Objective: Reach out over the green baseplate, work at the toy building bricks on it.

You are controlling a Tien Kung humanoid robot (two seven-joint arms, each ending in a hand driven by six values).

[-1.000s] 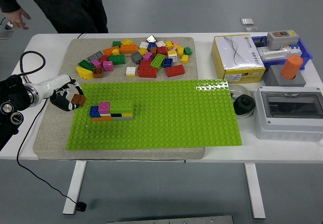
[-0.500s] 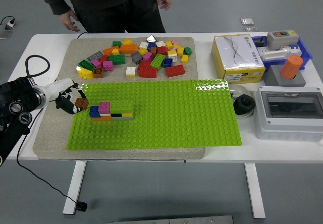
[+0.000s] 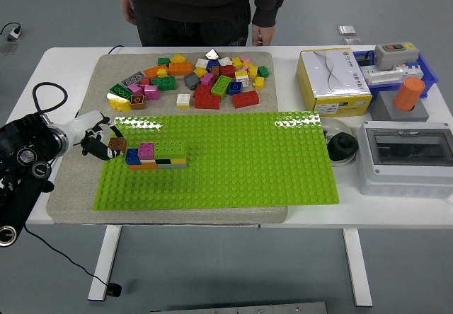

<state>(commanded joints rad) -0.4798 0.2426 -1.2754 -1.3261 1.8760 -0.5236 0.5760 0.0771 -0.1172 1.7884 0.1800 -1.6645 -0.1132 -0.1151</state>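
Your left hand sits at the left edge of the green baseplate, its fingers closed around a small brown brick that hangs just over the plate's left border. Right beside that brick, a short way in from the same edge, stands a small built block on the baseplate: pink and green bricks on top, with blue, orange, black, yellow and grey ones beneath. The brown brick is just left of the block's blue end; whether they touch cannot be told. Behind the baseplate's far edge, on the grey mat that lies under it, you have a loose pile of bricks in mixed colours. A person stands beyond that pile, arms hanging down. Off the baseplate's right edge are a yellow box and a grey enclosure.
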